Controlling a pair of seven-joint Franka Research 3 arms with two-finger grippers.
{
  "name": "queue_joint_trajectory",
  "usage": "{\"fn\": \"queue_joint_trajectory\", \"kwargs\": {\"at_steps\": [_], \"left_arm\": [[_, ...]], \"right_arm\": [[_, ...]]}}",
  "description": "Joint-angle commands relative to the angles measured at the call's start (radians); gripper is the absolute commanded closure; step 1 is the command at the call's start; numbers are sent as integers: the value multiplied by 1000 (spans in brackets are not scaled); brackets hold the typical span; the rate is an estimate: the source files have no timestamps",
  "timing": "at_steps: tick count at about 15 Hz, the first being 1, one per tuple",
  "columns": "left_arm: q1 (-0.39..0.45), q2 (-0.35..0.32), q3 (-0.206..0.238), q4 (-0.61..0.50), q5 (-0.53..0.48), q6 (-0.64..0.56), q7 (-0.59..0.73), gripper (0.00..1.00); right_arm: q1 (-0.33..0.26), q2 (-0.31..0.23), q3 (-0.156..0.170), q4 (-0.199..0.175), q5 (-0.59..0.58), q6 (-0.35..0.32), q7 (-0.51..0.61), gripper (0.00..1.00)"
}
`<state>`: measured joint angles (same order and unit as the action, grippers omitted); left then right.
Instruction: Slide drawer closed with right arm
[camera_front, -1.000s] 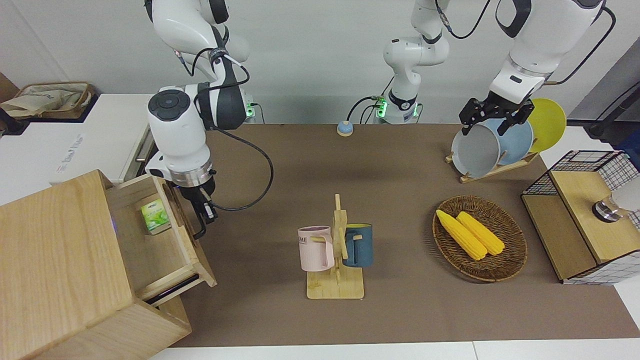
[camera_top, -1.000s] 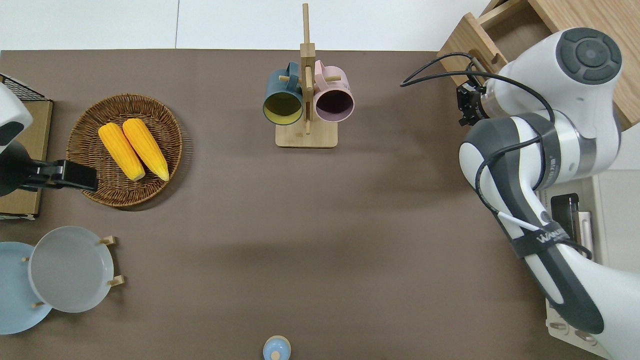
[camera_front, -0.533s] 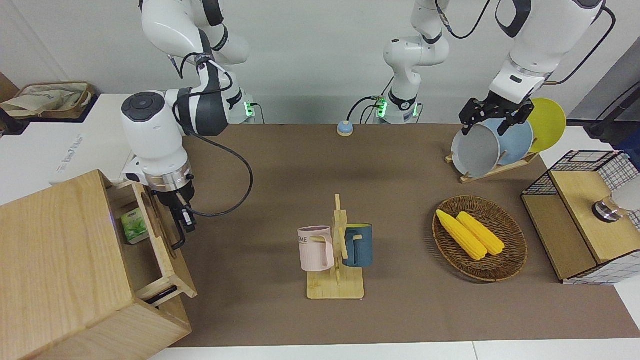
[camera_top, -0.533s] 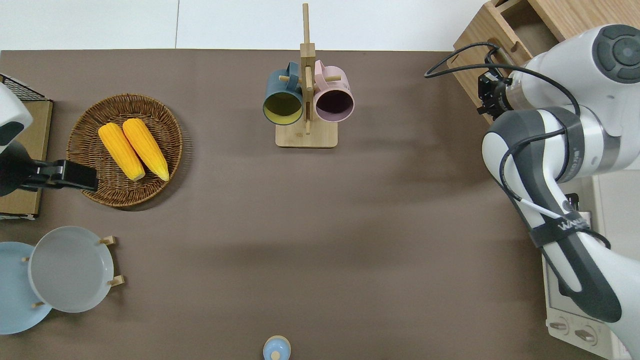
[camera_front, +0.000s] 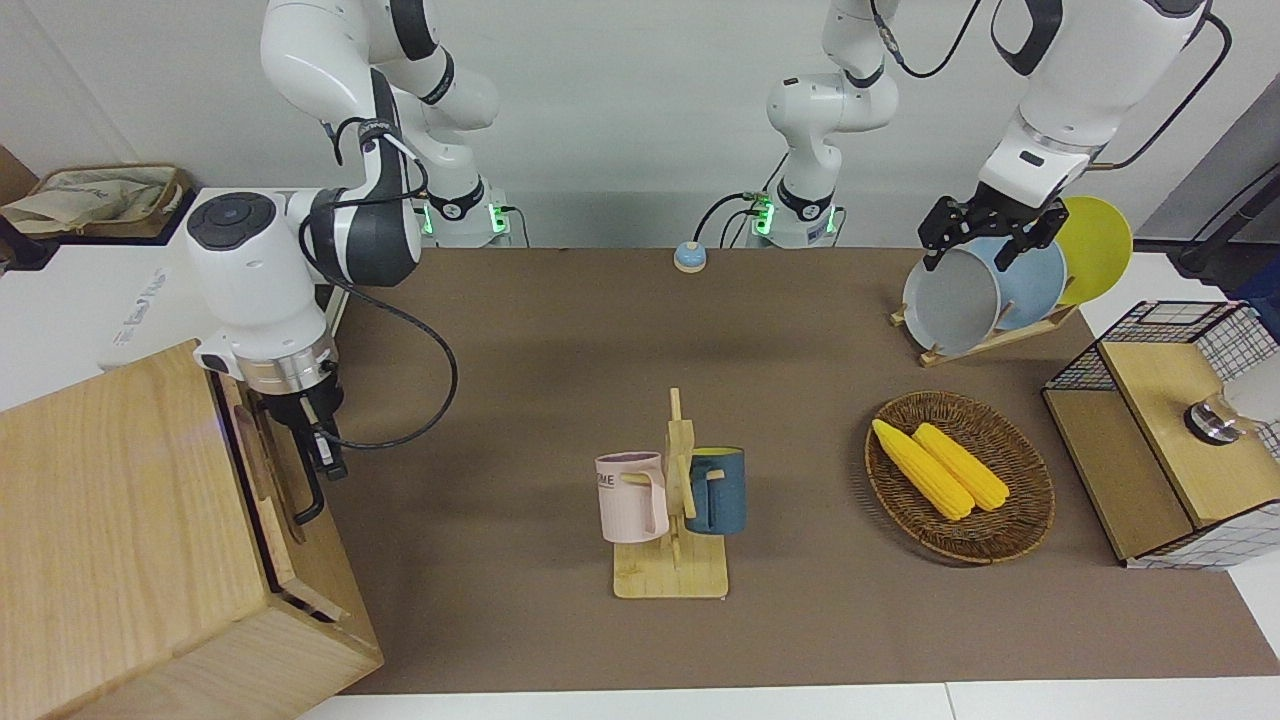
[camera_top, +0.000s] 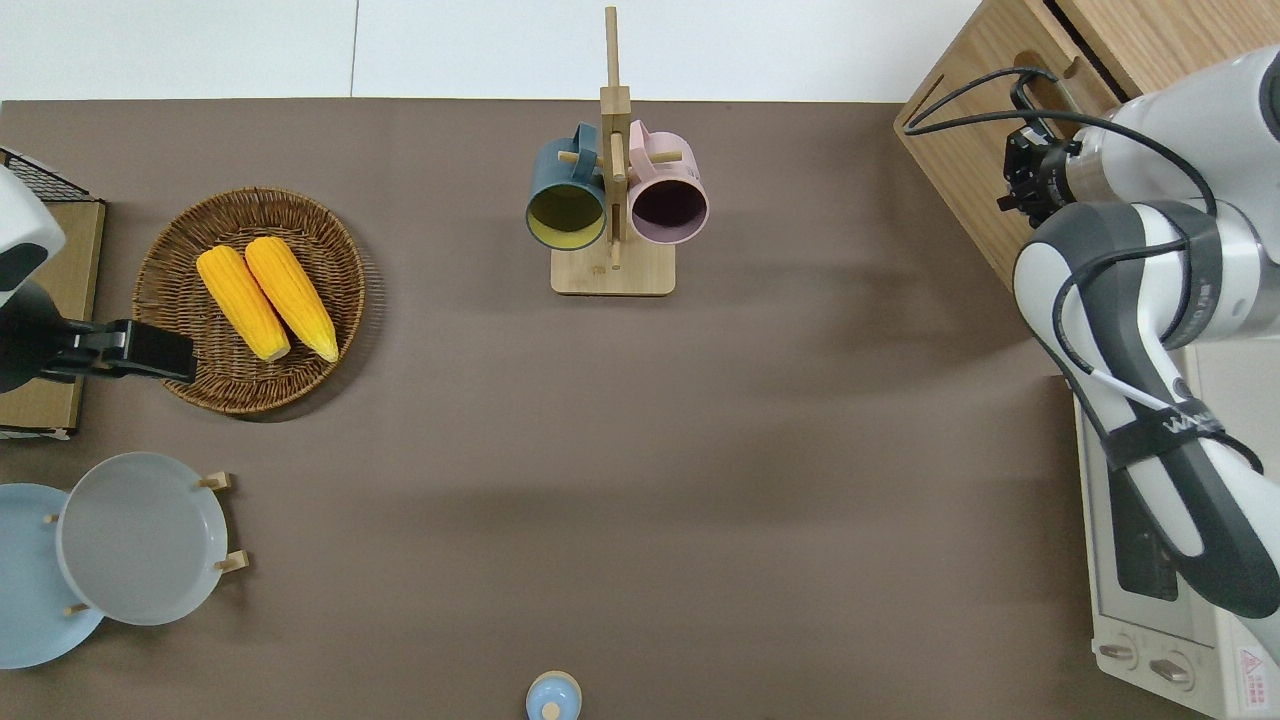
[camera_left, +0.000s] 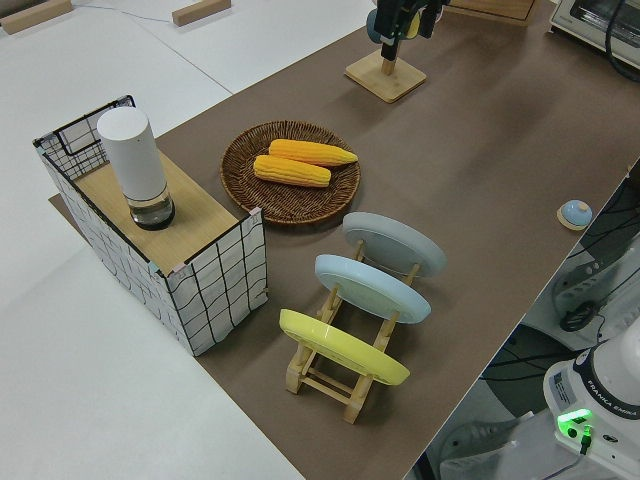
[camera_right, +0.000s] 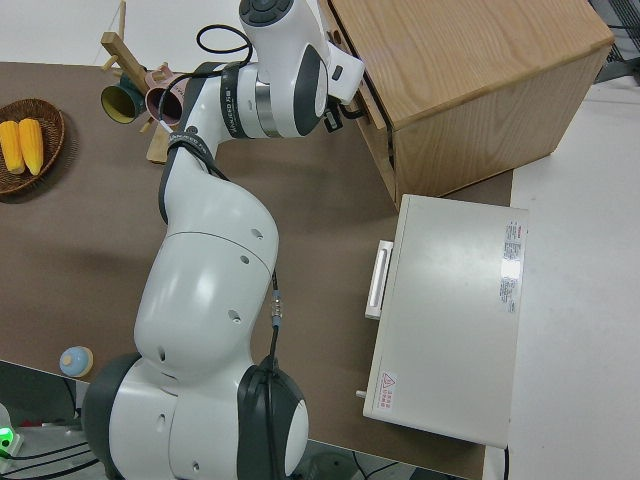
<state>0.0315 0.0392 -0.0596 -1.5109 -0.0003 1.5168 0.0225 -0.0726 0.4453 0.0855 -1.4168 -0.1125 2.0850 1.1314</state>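
Note:
The light-wood drawer (camera_front: 262, 468) sits pushed into the large light-wood cabinet (camera_front: 110, 540), its front still sticking out a little from the cabinet's face. Its black bar handle (camera_front: 308, 492) sticks out toward the table's middle. My right gripper (camera_front: 322, 452) hangs from the white right arm and rests against the drawer front, beside the handle's end nearer the robots. It also shows in the overhead view (camera_top: 1022, 182) and the right side view (camera_right: 343, 108). The drawer's inside is hidden. My left arm is parked, its gripper (camera_front: 985, 240) open.
A wooden mug rack (camera_front: 672, 520) with a pink and a blue mug stands mid-table. A wicker basket (camera_front: 960, 478) holds two corn cobs. A plate rack (camera_front: 985, 290), a black wire-mesh box (camera_front: 1160, 440), a white oven (camera_top: 1150, 580) and a small blue bell (camera_front: 689, 258) stand around.
My right gripper has moved toward the cabinet, pushing the drawer from wide open to slightly open. The green box inside it is now hidden. The left arm has not moved.

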Motion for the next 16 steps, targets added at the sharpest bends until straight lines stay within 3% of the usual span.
{"fn": "queue_joint_trajectory", "kwargs": {"at_steps": [1,9,14,16], "left_arm": [[4,11,-6,24,17,-20,10,7],[4,11,-6,26,17,-20,10,5],[4,11,-6,24,17,-20,10,7],[4,11,-6,24,17,-20,10,7]], "right_arm": [[-41,26,20,32,-10,24,-35,1000],[-73,36,36,47,-10,24,-67,1000],[-55,33,39,47,-9,10,-67,1000],[-52,33,66,45,-4,3,-68,1000]]}}
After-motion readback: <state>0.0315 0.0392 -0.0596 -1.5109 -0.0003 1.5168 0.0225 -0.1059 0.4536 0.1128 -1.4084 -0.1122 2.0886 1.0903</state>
